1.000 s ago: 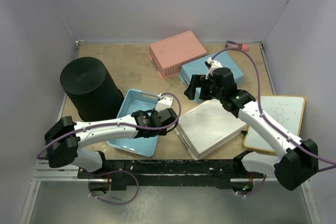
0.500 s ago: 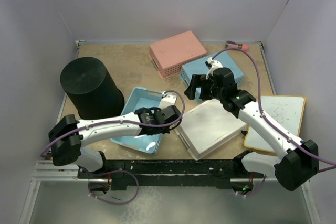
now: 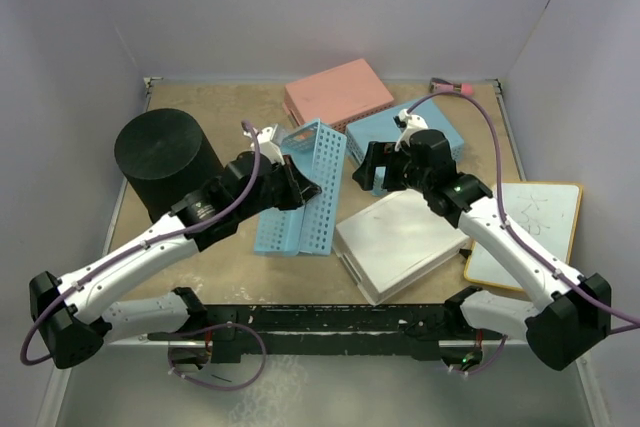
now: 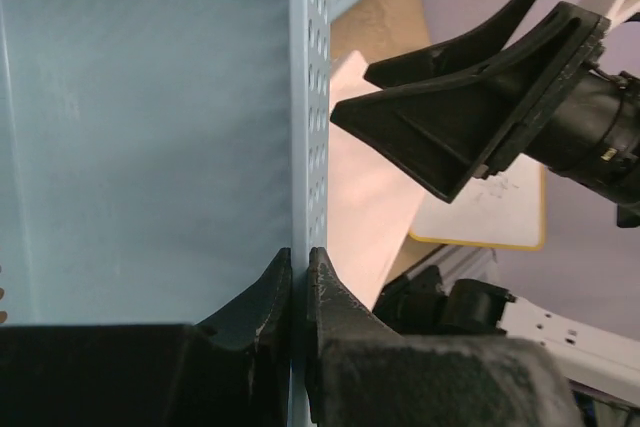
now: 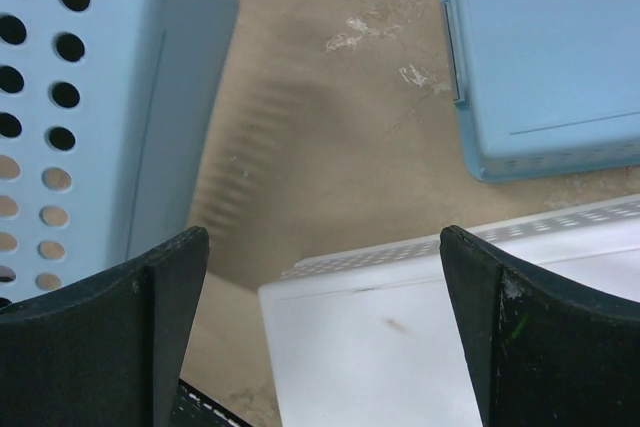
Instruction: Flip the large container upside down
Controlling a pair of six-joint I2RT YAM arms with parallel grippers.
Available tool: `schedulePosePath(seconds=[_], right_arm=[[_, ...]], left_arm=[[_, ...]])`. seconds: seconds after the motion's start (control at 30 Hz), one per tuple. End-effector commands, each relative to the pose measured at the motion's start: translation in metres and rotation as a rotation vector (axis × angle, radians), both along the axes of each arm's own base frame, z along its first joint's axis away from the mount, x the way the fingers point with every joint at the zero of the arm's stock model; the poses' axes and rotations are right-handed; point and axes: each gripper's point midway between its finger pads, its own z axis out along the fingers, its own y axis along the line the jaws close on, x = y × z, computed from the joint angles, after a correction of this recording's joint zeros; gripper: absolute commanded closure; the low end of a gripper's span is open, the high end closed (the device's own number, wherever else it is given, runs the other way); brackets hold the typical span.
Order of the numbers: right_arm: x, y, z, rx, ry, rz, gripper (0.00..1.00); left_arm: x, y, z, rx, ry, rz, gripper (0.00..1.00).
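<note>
A tall black round bin point(image 3: 170, 169) stands at the table's far left, and its upper face looks flat and closed. No gripper touches it. My left gripper point(image 3: 290, 187) is to the right of the bin, shut on the wall of the large container, a light blue perforated basket point(image 3: 305, 192) that it holds tipped up on its side. In the left wrist view the jaws point(image 4: 300, 257) pinch that wall point(image 4: 305, 97). My right gripper point(image 3: 368, 172) is open and empty; in its wrist view point(image 5: 320, 247) it hangs over the corner of the white basket point(image 5: 420, 347).
The white perforated basket point(image 3: 400, 242) lies upside down at centre right. A pink basket point(image 3: 338, 99) and a second blue basket point(image 3: 405, 137) lie upside down at the back. A whiteboard point(image 3: 525, 232) lies at the right edge. White walls enclose the table.
My left arm has swung from the near centre towards the far side, lifting the blue basket from flat on the table to standing on its side. The right arm has barely moved.
</note>
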Motion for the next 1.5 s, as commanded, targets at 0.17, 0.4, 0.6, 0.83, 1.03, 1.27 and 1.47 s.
schedulePosePath(seconds=[0.17,0.4,0.6,0.83,1.03,1.27,1.47], right_arm=[[-0.002,-0.012,0.025,0.012,-0.080,-0.053,0.00],[-0.003,-0.015,0.026,0.008,-0.086,-0.060,0.00],[-0.003,-0.013,0.024,0.011,-0.080,-0.053,0.00],[-0.002,-0.012,0.022,0.008,-0.077,-0.047,0.00],[-0.001,-0.008,0.020,0.011,-0.070,-0.033,0.00],[0.000,-0.005,0.018,0.015,-0.062,-0.021,0.00],[0.001,-0.004,0.017,0.016,-0.059,-0.019,0.00]], left_arm=[[-0.002,-0.028,0.041,-0.427,0.021,-0.113,1.00],[0.009,-0.021,0.034,-0.537,0.055,-0.091,1.00],[0.013,-0.007,0.011,-0.649,0.093,-0.061,1.00],[0.019,0.006,-0.034,-0.465,0.149,0.022,0.84],[0.019,0.018,-0.046,-0.282,0.142,0.038,0.57],[0.018,0.027,-0.044,-0.186,0.121,0.035,0.44],[0.017,0.038,-0.050,-0.141,0.113,0.071,0.51]])
